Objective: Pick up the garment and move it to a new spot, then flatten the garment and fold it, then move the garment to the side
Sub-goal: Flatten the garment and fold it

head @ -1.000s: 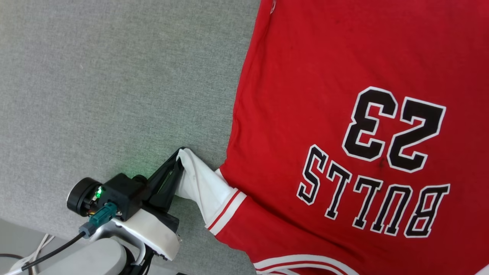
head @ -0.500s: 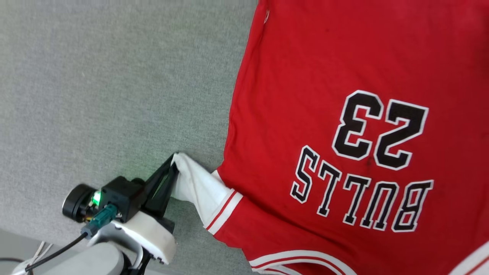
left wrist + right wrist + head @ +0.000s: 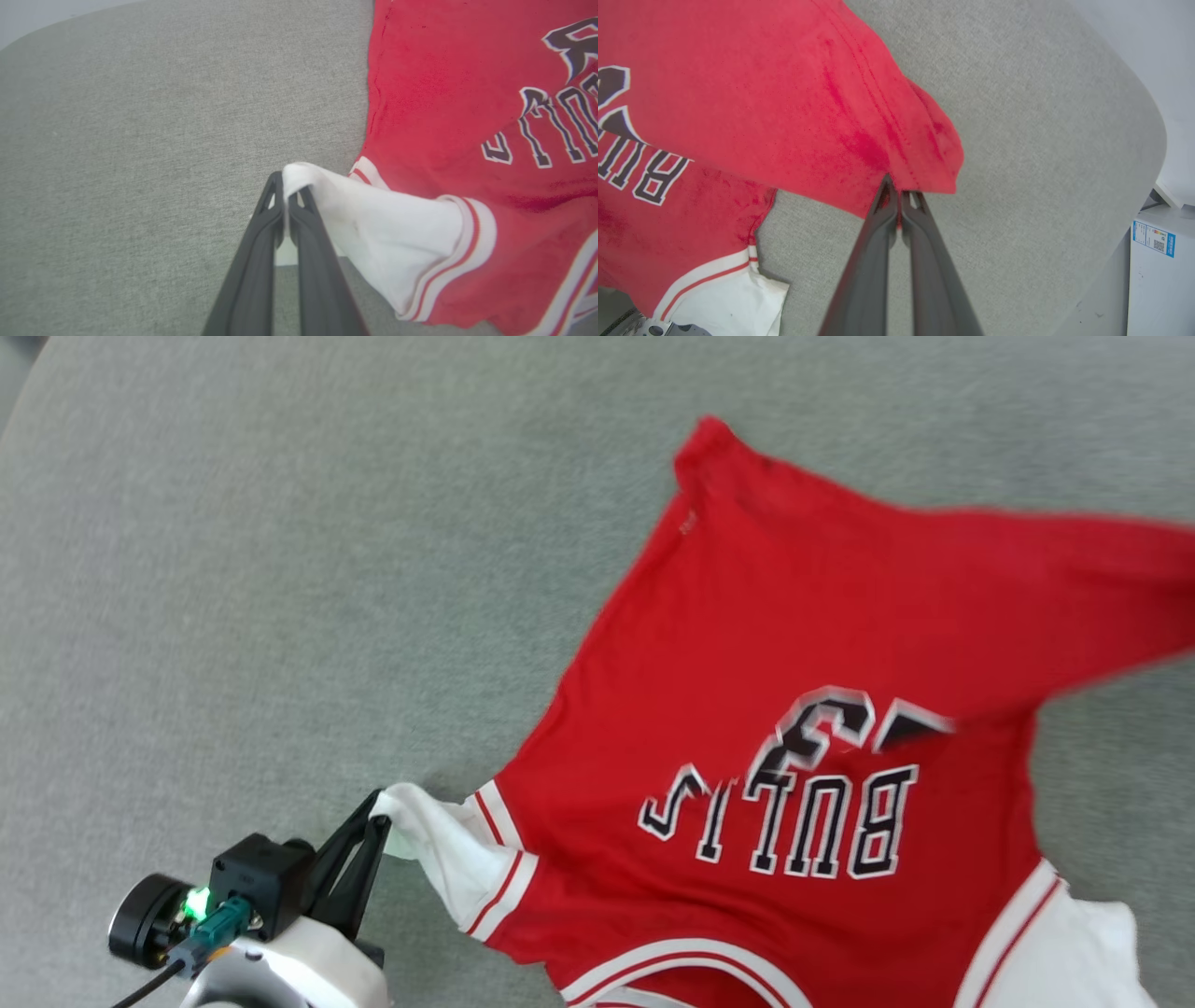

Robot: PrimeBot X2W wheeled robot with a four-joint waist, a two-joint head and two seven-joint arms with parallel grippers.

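The red basketball-style T-shirt with white sleeves and black "BULLS" lettering [image 3: 747, 644] lies across the right half of the grey fabric-covered table [image 3: 233, 569], with its striped collar [image 3: 672, 957] toward the near edge. The left gripper [image 3: 286, 186] is clenched on the rim of the white sleeve [image 3: 383, 228], which is drawn out toward the table's left edge. The right gripper [image 3: 899, 189] is pinched tight on the red hem corner [image 3: 924, 154], which is lifted above the cloth and partly covers the chest number [image 3: 840, 728] in the head view. This reads as the fold getting under way, though a flattening tug cannot be ruled out. The next move likely calls for carrying the hem toward the collar, low and even, with the left grip holding the sleeve taut so the body doesn't bunch.
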